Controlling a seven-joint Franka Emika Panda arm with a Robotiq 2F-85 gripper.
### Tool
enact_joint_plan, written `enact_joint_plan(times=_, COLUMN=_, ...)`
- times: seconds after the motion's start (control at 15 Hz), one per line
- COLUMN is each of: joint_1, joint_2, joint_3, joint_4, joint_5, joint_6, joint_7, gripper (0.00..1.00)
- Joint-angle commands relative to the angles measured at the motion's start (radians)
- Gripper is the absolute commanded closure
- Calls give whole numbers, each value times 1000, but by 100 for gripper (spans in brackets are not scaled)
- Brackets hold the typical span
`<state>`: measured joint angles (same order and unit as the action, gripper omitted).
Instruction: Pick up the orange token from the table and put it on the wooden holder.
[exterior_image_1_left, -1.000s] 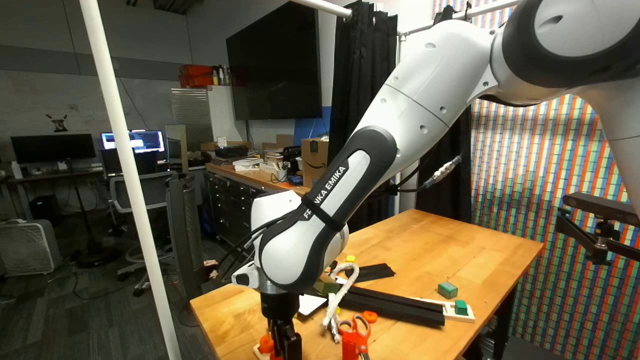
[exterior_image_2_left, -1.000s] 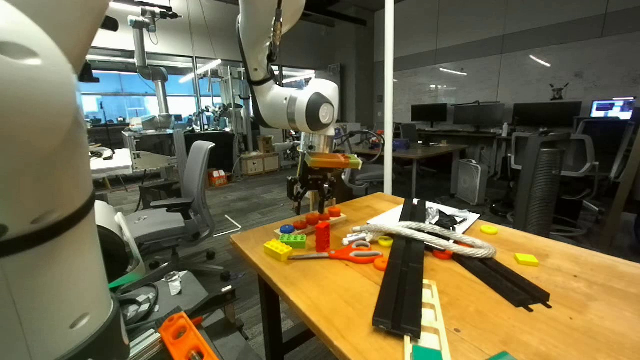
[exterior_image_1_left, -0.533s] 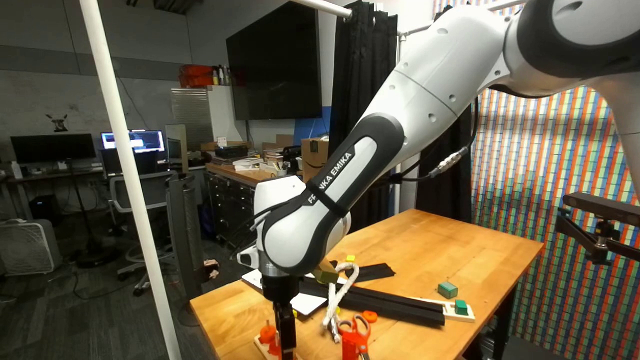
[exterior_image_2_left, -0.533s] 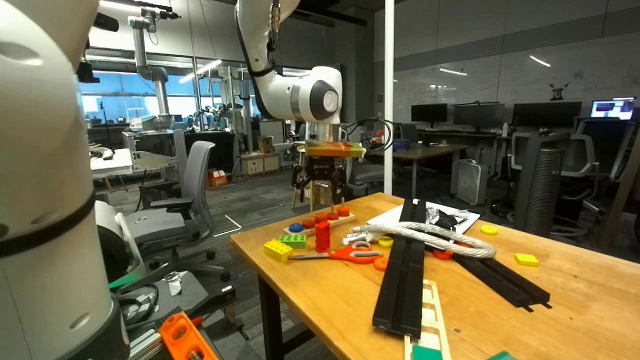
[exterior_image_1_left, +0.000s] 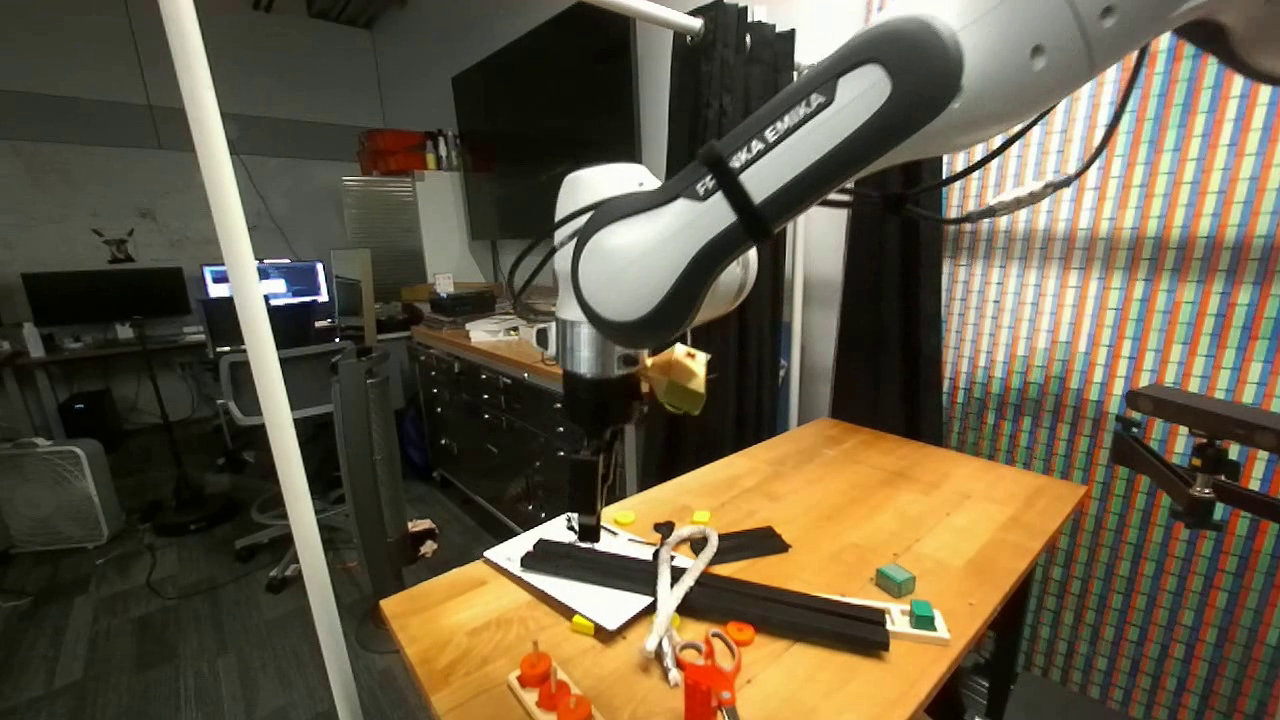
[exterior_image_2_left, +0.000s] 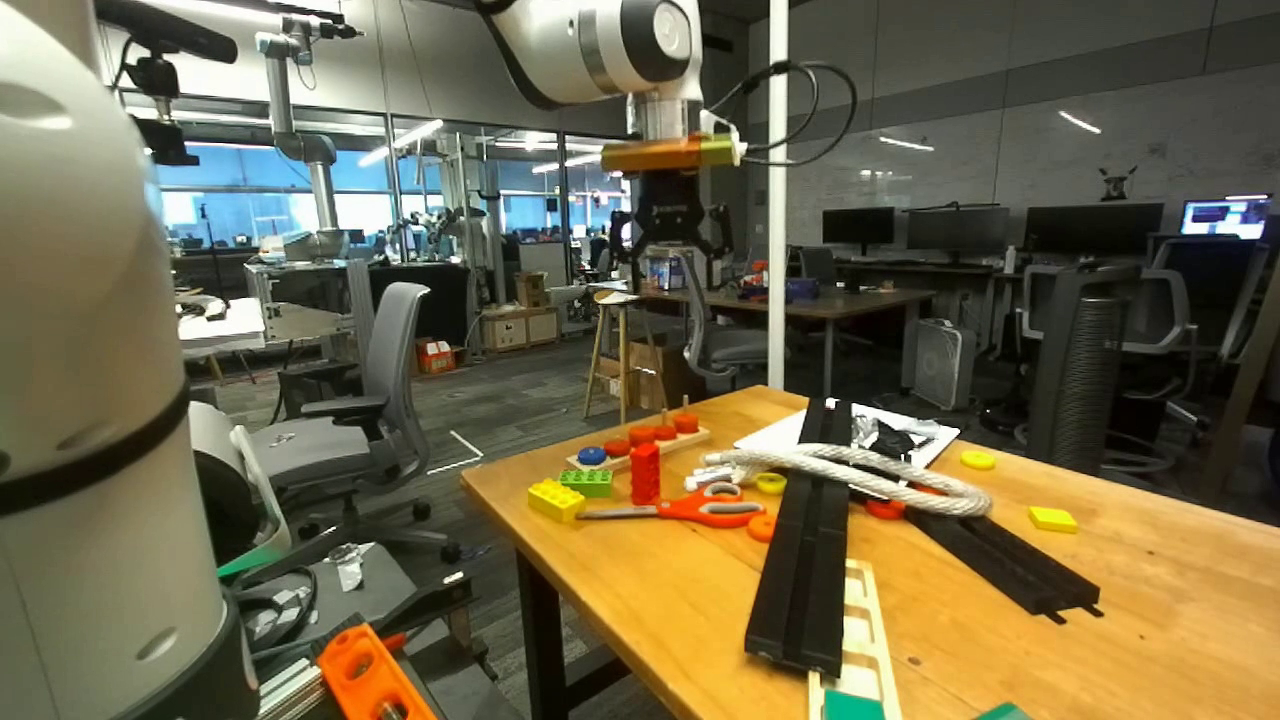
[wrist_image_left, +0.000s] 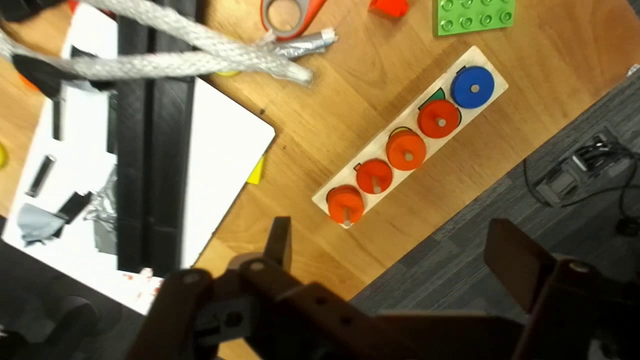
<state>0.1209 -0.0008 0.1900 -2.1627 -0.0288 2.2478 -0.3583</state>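
The wooden holder (wrist_image_left: 370, 151) lies near the table edge and shows in both exterior views (exterior_image_1_left: 522, 695) (exterior_image_2_left: 702, 434). Its pegs carry several orange tokens (wrist_image_left: 406, 149) and one blue disc (wrist_image_left: 472, 87). A loose orange token (exterior_image_2_left: 762, 527) lies on the table beside the scissors; it also shows in the other exterior picture (exterior_image_1_left: 740, 633). More orange pieces (exterior_image_2_left: 885, 510) are partly hidden by the rope. My gripper (wrist_image_left: 392, 235) is open with nothing between its fingers. It hangs well above the table, apart from the holder, in both exterior views (exterior_image_1_left: 588, 525) (exterior_image_2_left: 673, 278).
Black tracks (exterior_image_2_left: 800, 580) cross the table over a white board (wrist_image_left: 227, 130), with a rope (exterior_image_2_left: 880, 465) on top. Orange-handled scissors (exterior_image_2_left: 705, 507), a red block (exterior_image_2_left: 645, 475), a green block (exterior_image_2_left: 586, 483) and a yellow block (exterior_image_2_left: 556, 500) stand near the holder.
My gripper has risen from down at the holder to high above the table, and its fingers look wider apart. The holder shifted slightly between one second and half a second ago.
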Motion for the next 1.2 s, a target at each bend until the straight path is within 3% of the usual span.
enact_joint_plan(times=0.0, joint_1=0, joint_2=-248, joint_3=-35, joint_4=-123, joint_5=20, joint_6=-92, joint_7=147, gripper=0)
enact_joint_plan(times=0.33, joint_1=-22, joint_2=-544, joint_3=-88, joint_4=-321, joint_5=20, joint_6=-176, joint_7=329, gripper=0)
enact_joint_plan(times=0.6, joint_1=-69, joint_2=-711, joint_3=-110, joint_4=-464, joint_5=16, joint_6=-201, joint_7=468, gripper=0)
enact_joint_plan(times=0.87, joint_1=-129, joint_2=-824, joint_3=-93, joint_4=-524, joint_5=26, joint_6=-260, joint_7=623, gripper=0)
enact_joint_plan(times=1.13, joint_1=-140, joint_2=-916, joint_3=-93, joint_4=-536, joint_5=50, joint_6=-339, joint_7=683, gripper=0)
